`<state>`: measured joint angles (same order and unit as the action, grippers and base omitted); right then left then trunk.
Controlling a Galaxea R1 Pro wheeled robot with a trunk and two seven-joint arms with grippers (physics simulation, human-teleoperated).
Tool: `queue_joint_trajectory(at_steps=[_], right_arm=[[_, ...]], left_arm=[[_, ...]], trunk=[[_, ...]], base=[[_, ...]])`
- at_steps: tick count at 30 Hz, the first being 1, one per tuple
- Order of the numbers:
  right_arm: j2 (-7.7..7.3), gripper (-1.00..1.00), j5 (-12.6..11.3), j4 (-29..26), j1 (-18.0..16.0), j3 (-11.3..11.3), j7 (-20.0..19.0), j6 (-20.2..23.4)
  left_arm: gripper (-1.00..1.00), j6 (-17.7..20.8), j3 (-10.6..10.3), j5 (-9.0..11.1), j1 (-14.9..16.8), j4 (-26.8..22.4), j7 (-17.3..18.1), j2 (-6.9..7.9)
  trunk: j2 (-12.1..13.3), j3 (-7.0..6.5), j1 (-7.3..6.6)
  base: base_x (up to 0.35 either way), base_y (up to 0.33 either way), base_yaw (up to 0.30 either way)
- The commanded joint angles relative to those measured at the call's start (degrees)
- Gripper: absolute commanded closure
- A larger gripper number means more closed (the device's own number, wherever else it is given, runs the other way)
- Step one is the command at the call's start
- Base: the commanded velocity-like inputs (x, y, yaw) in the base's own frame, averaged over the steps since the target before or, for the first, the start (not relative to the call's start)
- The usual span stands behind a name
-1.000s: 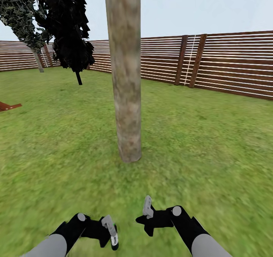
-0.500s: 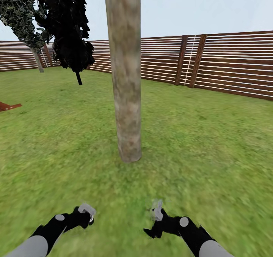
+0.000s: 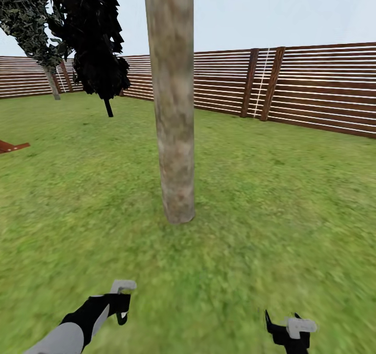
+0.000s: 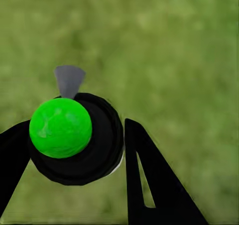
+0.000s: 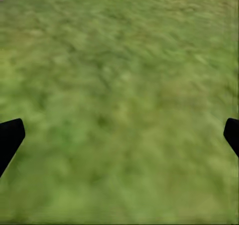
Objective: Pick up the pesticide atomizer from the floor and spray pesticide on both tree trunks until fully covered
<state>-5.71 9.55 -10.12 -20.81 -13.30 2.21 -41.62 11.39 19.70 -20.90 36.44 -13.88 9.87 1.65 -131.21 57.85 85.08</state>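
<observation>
Although its dark body is largely hidden, the pesticide atomizer [image 4: 74, 135] sits pinched between the black fingers of the left gripper [image 3: 121, 300], seen end-on in the left wrist view as a round black form with a bright green disc and a pale grey trigger tab above it; in the head view only a small dark piece of it shows below the gripper, low over the grass. Pick-up therefore appears done, while spraying is judged still ahead: the near tree trunk [image 3: 172, 98], a thick mottled grey-beige column, stands straight ahead on the lawn [image 3: 271, 197] with no visible coating, though wetness could not be told from these renders. The second tree [image 3: 49, 77], with jagged dark foliage, stands far off near the lawn's far left corner beside the slatted fence [image 3: 313, 87], and a darker hanging mass of foliage [image 3: 94, 40] lies between. The right gripper [image 3: 292, 330] hangs low at the near right with fingers spread wide and nothing between them, over bare grass in its wrist view. Open turf surrounds the near trunk on every side, so circling it looks unobstructed; the fence bounds the lawn's far and right edges, well apart from the trunk, and a red-brown wooden piece [image 3: 11, 146] juts in at the left edge.
</observation>
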Motion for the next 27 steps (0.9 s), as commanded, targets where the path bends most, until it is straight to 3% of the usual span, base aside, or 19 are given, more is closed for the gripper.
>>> queue_joint_trajectory(at_steps=[1,8,11,12,17,22,27], right_arm=[[-0.44,-1.00,0.0,0.0,0.1,0.1,0.0,-0.1],[0.25,-1.00,0.0,-0.2,0.2,0.2,0.1,-0.1],[2.65,-1.00,0.2,-0.7,0.2,0.2,0.4,-0.3],[2.79,-1.00,0.2,-1.2,0.2,0.2,0.9,-0.3],[0.56,-1.00,0.0,-1.7,0.3,0.1,1.4,-0.2],[0.58,-1.00,0.1,-0.1,0.3,0.2,1.4,-0.2],[0.57,-1.00,0.0,0.4,0.3,0.2,1.4,-0.1]], left_arm=[[1.00,0.1,-0.1,0.1,0.0,0.0,-0.5,-0.03],[1.00,2.6,-0.1,0.1,0.2,-0.1,-1.1,-0.19],[1.00,2.9,-0.1,0.0,0.3,-0.1,-1.1,-1.06],[1.00,3.0,-0.1,0.0,0.3,-0.1,-1.1,-1.26],[1.00,3.0,-0.1,0.1,0.3,-0.1,-1.1,-1.65],[1.00,3.8,-0.1,0.1,0.5,-0.1,-1.2,-1.73],[1.00,6.0,-0.2,0.1,0.6,-0.2,-1.2,-1.69]], trunk=[[0.0,0.00,0.00],[0.0,0.00,0.00],[0.0,0.00,0.00],[0.0,0.00,0.00],[0.0,0.00,0.00],[0.0,0.00,0.00],[0.0,0.00,0.00]], base=[[0.000,0.000,0.000],[0.189,0.000,0.000],[0.332,0.000,0.000],[0.319,0.000,0.000],[0.332,0.000,0.000],[0.338,0.000,-0.003],[0.338,0.000,-0.235]])
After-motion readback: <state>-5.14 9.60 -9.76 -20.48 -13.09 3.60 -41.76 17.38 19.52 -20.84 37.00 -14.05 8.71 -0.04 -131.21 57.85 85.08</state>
